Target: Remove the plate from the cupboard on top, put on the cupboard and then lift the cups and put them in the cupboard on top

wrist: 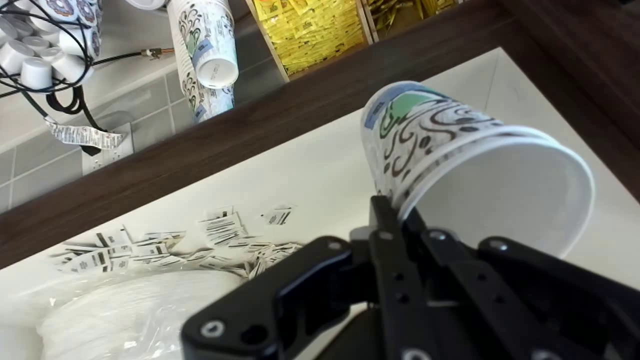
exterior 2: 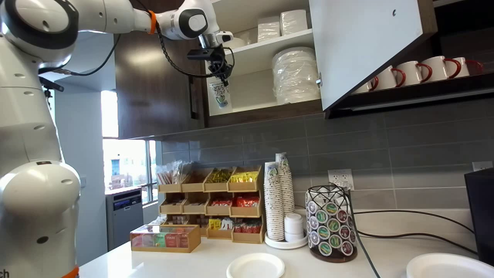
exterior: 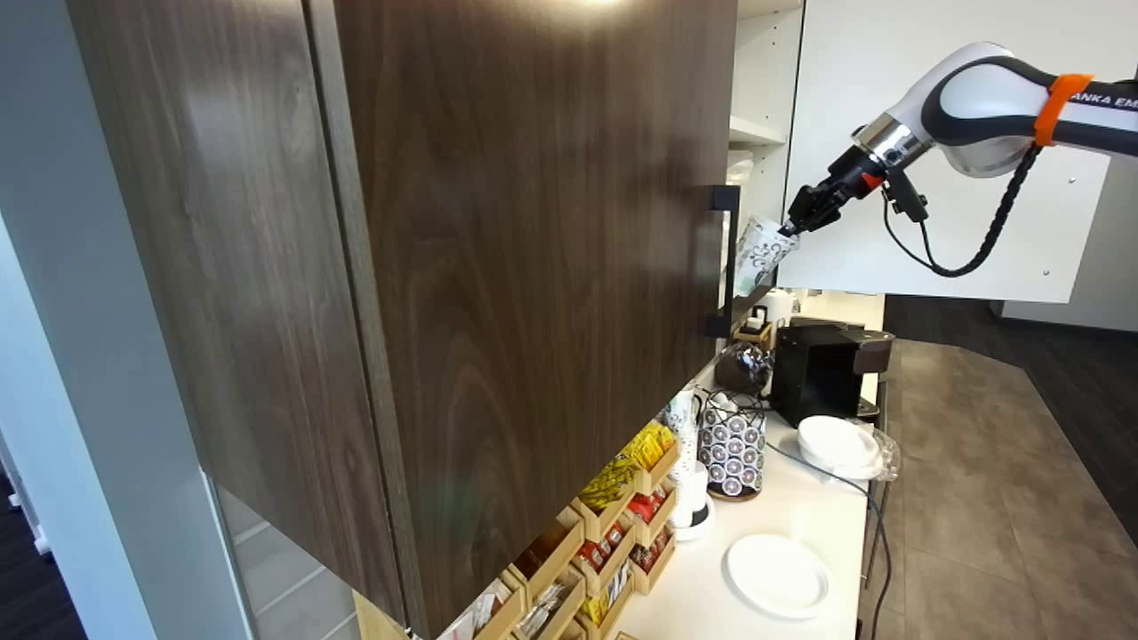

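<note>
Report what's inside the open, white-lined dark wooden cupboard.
Cupboard floor: a round, white, plastic-wrapped stack and what look like printed paper slips. White shelf above: blocky white packs. The black gripper holds patterned paper cups at the opening. Anything behind stack and packs is covered.

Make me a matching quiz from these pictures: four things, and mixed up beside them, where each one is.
Things:
1. Tilted paper cups
2. Round white plate
3. Red-handled mugs
4. Tall plastic-wrapped stack

Places:
A. On the dark shelf
B. Held by the gripper
C. On the floor of the open cupboard
D. On the counter

Pairs: 1-B; 2-D; 3-A; 4-C
</note>
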### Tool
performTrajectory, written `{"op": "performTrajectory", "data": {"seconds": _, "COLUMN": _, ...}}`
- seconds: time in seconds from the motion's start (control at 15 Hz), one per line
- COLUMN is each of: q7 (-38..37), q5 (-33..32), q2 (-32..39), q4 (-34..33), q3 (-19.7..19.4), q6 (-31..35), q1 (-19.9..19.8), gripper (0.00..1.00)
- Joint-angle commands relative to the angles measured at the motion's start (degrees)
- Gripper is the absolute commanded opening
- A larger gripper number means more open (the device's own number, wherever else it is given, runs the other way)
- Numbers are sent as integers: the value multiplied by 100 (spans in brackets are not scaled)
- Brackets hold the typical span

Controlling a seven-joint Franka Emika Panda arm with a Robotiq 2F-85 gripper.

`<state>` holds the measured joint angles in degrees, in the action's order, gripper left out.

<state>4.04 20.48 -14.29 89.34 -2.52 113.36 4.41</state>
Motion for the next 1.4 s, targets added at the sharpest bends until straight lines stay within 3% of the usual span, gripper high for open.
{"op": "performTrajectory", "data": {"seconds": 0.0, "q7": -775, "q5": -593, "q2": 905, "q4": -1282, "q3": 252, "q6": -748, "q1": -114, "gripper": 1}}
{"op": "performTrajectory", "data": {"seconds": 0.4, "q7": -1741, "q5": -1198, "q2": 2029, "q4": -2911, "q3": 436, "q6": -1644, "q1": -51, "gripper": 1}}
{"op": "performTrajectory", "data": {"seconds": 0.8, "q7": -2185, "q5": -1379, "q2": 2717, "q4": -3975, "q3": 442, "q6": -2094, "q1": 58, "gripper": 1}}
{"op": "performTrajectory", "data": {"seconds": 0.87, "q7": -2199, "q5": -1374, "q2": 2803, "q4": -4087, "q3": 440, "q6": -2153, "q1": 68, "gripper": 30}}
{"op": "performTrajectory", "data": {"seconds": 1.0, "q7": -2209, "q5": -1406, "q2": 2947, "q4": -4268, "q3": 432, "q6": -2130, "q1": 89, "gripper": 36}}
{"op": "performTrajectory", "data": {"seconds": 1.33, "q7": -2160, "q5": -1283, "q2": 3131, "q4": -4549, "q3": 435, "q6": -1976, "q1": 64, "gripper": 73}}
